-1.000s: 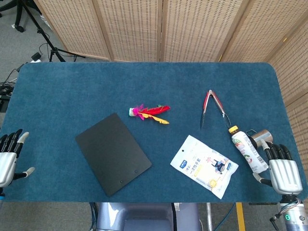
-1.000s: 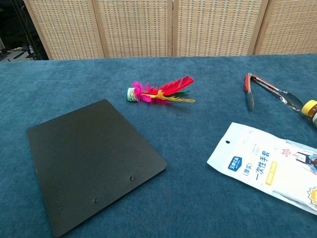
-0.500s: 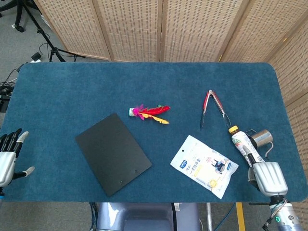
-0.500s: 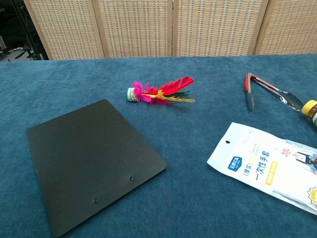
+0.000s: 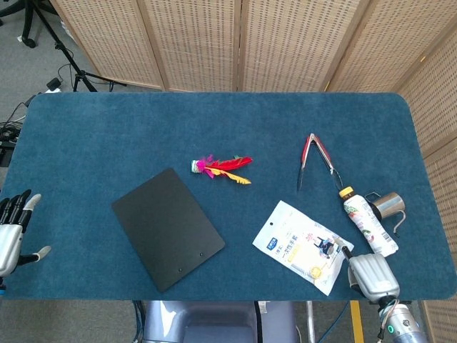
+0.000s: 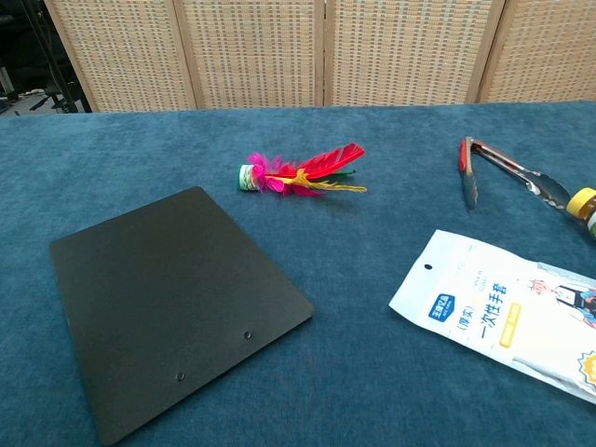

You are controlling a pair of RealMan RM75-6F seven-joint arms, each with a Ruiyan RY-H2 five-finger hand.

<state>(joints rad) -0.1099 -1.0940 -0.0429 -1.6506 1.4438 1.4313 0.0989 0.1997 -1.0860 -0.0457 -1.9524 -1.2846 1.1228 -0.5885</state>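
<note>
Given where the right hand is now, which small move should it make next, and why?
Probably a short reach forward and left onto the white packet. The right hand sits at the table's near edge, holding nothing, and the packet's corner lies nearest to it; the bottle is slightly farther.

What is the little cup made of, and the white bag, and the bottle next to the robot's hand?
Cup: probably steel, shiny grey. Bag: likely thin plastic film, glossy and printed. Bottle: looks plastic, with a printed wrap and yellow cap. The right hand sits just below them.
</note>
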